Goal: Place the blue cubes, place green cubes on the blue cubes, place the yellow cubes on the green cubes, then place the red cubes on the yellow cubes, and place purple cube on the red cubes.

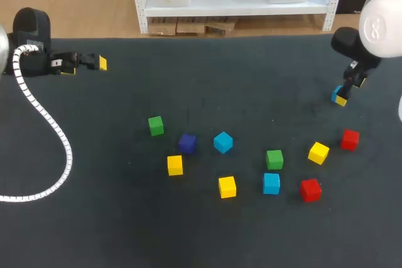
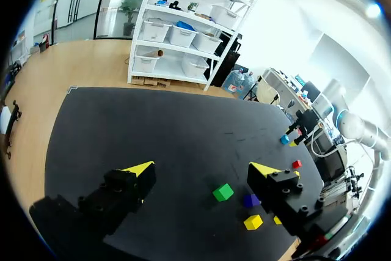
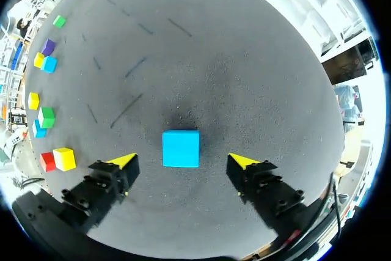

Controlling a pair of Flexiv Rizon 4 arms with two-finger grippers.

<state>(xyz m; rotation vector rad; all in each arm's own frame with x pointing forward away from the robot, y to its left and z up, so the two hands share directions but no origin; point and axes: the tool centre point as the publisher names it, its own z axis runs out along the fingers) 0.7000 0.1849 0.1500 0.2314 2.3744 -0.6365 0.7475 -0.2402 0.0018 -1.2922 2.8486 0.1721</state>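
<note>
A blue cube [image 3: 181, 148] lies on the black table mat between the spread fingers of my right gripper [image 3: 183, 161], and neither yellow tip touches it. From above, that gripper [image 1: 342, 95] hangs at the far right over this blue cube [image 1: 336, 94]. My left gripper [image 1: 91, 64] is open and empty above the far left of the mat, shown with nothing between its fingers [image 2: 203, 169]. In the middle lie a green cube [image 1: 156, 125], the purple cube [image 1: 187, 144], two blue cubes [image 1: 223, 142] [image 1: 271, 183], a second green cube [image 1: 274, 159], yellow cubes [image 1: 175, 165] [image 1: 227, 187] [image 1: 318, 152] and red cubes [image 1: 350, 139] [image 1: 310, 189].
All cubes lie singly, none stacked. A white ribbed cable [image 1: 56, 136] from my left arm loops over the left part of the mat. The black mat [image 1: 207, 73] is bare between the two grippers along the far side.
</note>
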